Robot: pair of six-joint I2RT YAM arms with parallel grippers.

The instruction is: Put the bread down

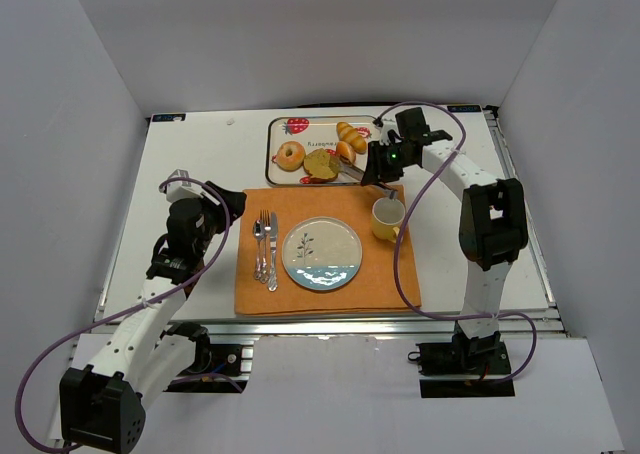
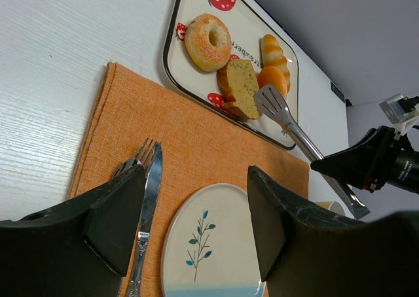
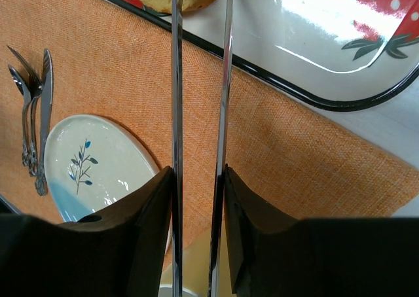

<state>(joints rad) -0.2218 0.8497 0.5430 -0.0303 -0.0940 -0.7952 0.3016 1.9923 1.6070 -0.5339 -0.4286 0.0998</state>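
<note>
The left gripper [image 2: 193,209] hovers with jaws wide to the left of the cutlery [image 1: 265,249], probably to keep out of the way. The plate [image 1: 322,236] is bare, likely the goal. The bread slice [image 1: 322,163] lies on the far tray [image 1: 320,132], at the tips of the tongs [image 3: 175,81], which the right gripper [image 3: 200,179] clamps.

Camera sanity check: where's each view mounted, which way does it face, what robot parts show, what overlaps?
Top external: above and behind the arms, looking down on the table; both arms show, left gripper and right gripper.
Left wrist: high up beside the mat, facing the tray; its open fingers frame the plate.
Right wrist: looks down along the tongs its fingers clamp, toward the tray's edge.
Shared: all three show mat, plate, tray and bread slice.
</note>
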